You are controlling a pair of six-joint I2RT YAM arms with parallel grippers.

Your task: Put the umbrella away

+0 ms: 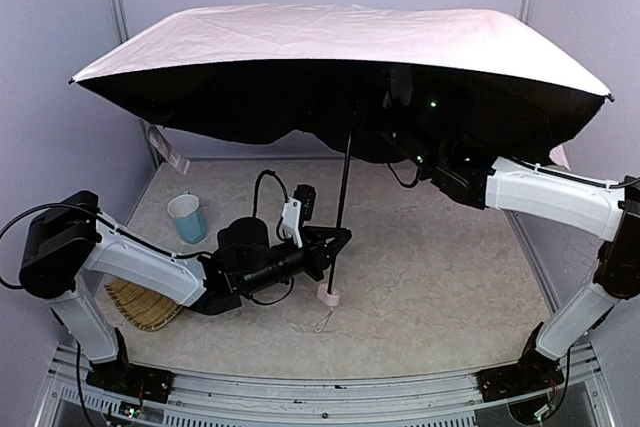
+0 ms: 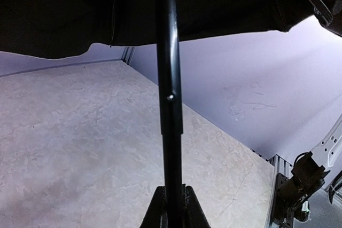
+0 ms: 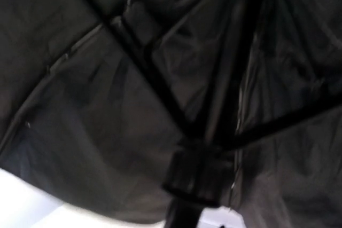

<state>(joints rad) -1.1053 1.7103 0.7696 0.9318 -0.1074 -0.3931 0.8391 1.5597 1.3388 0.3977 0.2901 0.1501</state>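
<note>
The umbrella (image 1: 340, 37) stands open over the table, pale pink on top and black underneath. Its thin black shaft (image 1: 343, 187) runs down to a small pink handle (image 1: 329, 297) with a strap, held above the table. My left gripper (image 1: 340, 239) is shut on the shaft low down; the left wrist view shows the shaft (image 2: 170, 105) clamped between the fingers (image 2: 155, 212). My right arm (image 1: 550, 197) reaches under the canopy towards the shaft's top. The right wrist view shows the black runner (image 3: 197, 172) and ribs close up; the right fingers are hidden.
A light blue cup (image 1: 187, 217) stands at the left of the table. A woven straw mat (image 1: 140, 305) lies under the left arm. A pink flap of the umbrella hangs by the left frame post. Walls close in the back and sides.
</note>
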